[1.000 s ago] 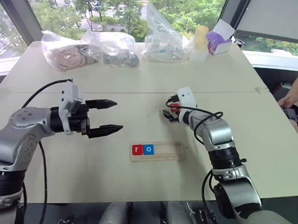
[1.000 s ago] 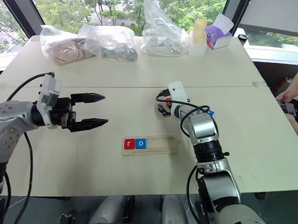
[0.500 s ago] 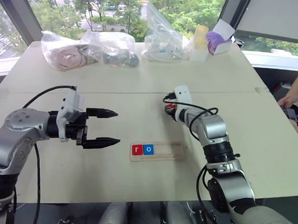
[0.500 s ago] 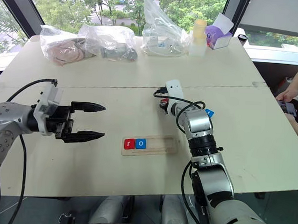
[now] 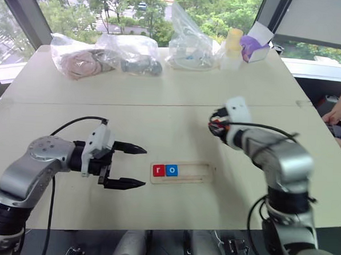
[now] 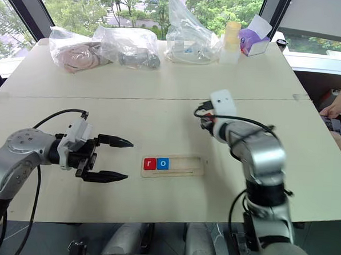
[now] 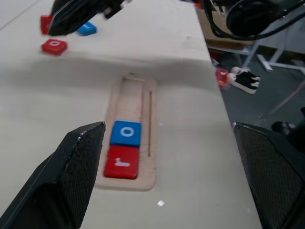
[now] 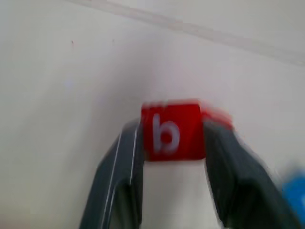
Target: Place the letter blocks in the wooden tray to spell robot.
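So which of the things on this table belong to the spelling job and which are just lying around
For the job: wooden tray holding the red r block and blue o block; red b block in the right gripper; red block and blue block loose on the table.

Lying about: plastic bags, pale bottle, purple box.

The long pale-wood tray (image 5: 182,171) with rounded ends lies near the front middle of the beige table (image 5: 161,93), with the red "r" tile (image 5: 158,171) at its left end and the blue "o" tile (image 5: 171,171) touching it on the right. Left of the tray is the left gripper (image 5: 127,166); behind and right of it the right gripper (image 8: 171,138) holds the red "b" tile (image 8: 171,130) above the table. Clear plastic bags (image 5: 105,54) lie along the far edge, with a pale bottle (image 5: 232,44) and a purple box (image 5: 254,45) to their right.
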You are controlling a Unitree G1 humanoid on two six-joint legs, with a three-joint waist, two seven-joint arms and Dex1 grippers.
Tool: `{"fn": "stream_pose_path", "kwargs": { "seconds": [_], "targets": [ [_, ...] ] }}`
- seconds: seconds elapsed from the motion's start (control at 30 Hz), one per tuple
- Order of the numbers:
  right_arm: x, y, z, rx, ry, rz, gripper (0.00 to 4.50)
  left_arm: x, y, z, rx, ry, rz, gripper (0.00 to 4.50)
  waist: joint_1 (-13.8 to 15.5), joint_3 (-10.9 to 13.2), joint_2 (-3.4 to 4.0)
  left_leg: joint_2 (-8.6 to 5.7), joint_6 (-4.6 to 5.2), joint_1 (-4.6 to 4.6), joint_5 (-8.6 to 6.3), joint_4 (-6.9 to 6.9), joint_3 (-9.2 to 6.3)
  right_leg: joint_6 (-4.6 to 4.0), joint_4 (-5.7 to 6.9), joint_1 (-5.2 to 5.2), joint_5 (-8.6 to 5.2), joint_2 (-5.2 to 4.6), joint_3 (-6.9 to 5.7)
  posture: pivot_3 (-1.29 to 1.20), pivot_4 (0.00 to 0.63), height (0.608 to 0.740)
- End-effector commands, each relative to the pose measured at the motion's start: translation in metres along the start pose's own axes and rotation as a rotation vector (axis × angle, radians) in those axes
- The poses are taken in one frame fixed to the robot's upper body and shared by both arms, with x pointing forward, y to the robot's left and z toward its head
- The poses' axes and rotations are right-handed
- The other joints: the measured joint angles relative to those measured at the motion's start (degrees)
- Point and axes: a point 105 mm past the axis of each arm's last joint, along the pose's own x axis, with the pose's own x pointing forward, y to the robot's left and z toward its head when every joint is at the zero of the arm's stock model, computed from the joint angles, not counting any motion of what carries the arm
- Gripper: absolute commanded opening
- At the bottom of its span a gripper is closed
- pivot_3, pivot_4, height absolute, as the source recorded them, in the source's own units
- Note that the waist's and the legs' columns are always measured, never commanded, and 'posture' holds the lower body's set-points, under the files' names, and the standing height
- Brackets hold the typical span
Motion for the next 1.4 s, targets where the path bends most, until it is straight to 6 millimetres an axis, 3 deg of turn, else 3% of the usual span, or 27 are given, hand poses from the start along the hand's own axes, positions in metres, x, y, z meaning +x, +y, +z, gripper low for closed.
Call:
{"fn": "stream_pose_path", "kwargs": {
  "seconds": [0.03, 0.13, 0.2, 0.4, 0.6, 0.8, 0.83, 1.03, 1.17, 1.27, 1.4],
  "targets": [
    [-0.029, 0.000, -0.024, 0.017, 0.008, -0.006, 1.16, 0.007, -0.008, 0.001, 0.041, -0.005, -0.042, 4.50, 0.0, 0.0, 0.00, 0.00, 0.00, 0.00, 0.00, -0.01, 0.00, 0.00, -0.01, 0.02, 0.00, -0.03, -0.01, 0.00, 0.150, 0.740],
    [-0.045, -0.004, -0.057, 0.052, 0.074, -0.042, 1.16, 0.015, -0.013, 0.001, 0.038, -0.020, -0.054, 4.50, -0.3, 0.0, 0.02, 0.05, 0.01, 0.01, 0.00, 0.02, 0.08, 0.00, -0.01, 0.00, -0.01, -0.02, 0.04, 0.00, 0.150, 0.740],
    [-0.045, 0.000, -0.074, 0.126, 0.106, -0.057, 1.16, 0.016, -0.010, 0.001, 0.031, -0.032, -0.047, 4.50, -0.2, 0.0, 0.00, 0.05, 0.01, 0.04, 0.00, 0.02, 0.08, 0.00, -0.01, 0.03, -0.01, -0.01, 0.04, 0.00, 0.150, 0.740],
    [-0.039, 0.000, -0.089, 0.219, 0.144, -0.114, 1.16, 0.016, -0.008, -0.009, 0.030, -0.002, -0.062, 4.50, -0.2, 0.0, 0.04, 0.10, 0.02, 0.39, 0.02, 0.07, 0.12, -0.03, 0.01, 0.36, -0.01, 0.06, 0.08, 0.00, 0.150, 0.740],
    [-0.034, -0.007, -0.081, 0.225, 0.128, -0.126, 1.16, 0.021, -0.007, -0.010, 0.053, 0.006, -0.084, 4.50, -0.1, 0.0, 0.04, 0.06, 0.03, 0.40, 0.02, 0.06, 0.11, -0.03, -0.13, 0.47, -0.03, 0.06, 0.06, 0.00, 0.150, 0.740],
    [-0.027, -0.009, -0.076, 0.208, 0.141, -0.096, 4.06, 0.025, -0.006, -0.011, 0.074, 0.005, -0.080, 4.50, -0.1, 0.0, 0.04, 0.06, 0.03, 0.40, 0.02, 0.05, 0.10, -0.02, -0.13, 0.47, -0.03, 0.06, 0.04, 0.00, 0.150, 0.740],
    [-0.028, -0.012, -0.074, 0.185, 0.148, -0.080, 4.47, 0.025, -0.005, -0.011, 0.078, 0.006, -0.072, 4.50, -0.1, 0.0, 0.05, 0.06, 0.03, 0.40, 0.02, 0.04, 0.10, -0.02, -0.13, 0.47, -0.03, 0.06, 0.04, 0.00, 0.150, 0.740],
    [-0.037, -0.021, -0.039, -0.205, 0.082, 0.160, 4.47, 0.026, -0.005, -0.011, 0.087, 0.001, -0.056, 4.50, -0.1, 0.1, 0.12, 0.04, 0.08, 0.40, 0.00, 0.08, 0.11, 0.01, -0.22, 0.57, -0.06, 0.02, -0.04, 0.00, 0.150, 0.740],
    [-0.035, -0.028, -0.028, -0.453, -0.014, 0.302, 4.47, 0.025, -0.004, -0.010, 0.097, -0.004, -0.042, 4.50, -0.1, 0.1, 0.08, 0.08, 0.14, 0.46, -0.04, 0.07, 0.11, 0.11, -0.26, 0.68, -0.10, 0.03, -0.12, 0.00, 0.150, 0.740],
    [-0.031, -0.030, -0.035, -0.734, -0.069, 0.454, 4.47, 0.024, -0.005, -0.008, 0.098, -0.008, -0.034, 4.50, -0.1, 0.1, 0.05, 0.02, 0.16, 0.47, -0.05, 0.10, 0.18, 0.16, -0.28, 0.74, -0.11, -0.03, -0.11, 0.00, 0.150, 0.740],
    [-0.021, -0.043, -0.048, -0.737, -0.003, 0.566, 4.47, 0.021, -0.005, -0.009, 0.102, 0.003, -0.013, 4.50, -0.4, 0.1, 0.00, 0.03, 0.17, 0.51, -0.06, 0.16, 0.17, 0.16, -0.28, 0.80, -0.11, -0.04, -0.08, 0.00, 0.150, 0.740]
  ]
}}
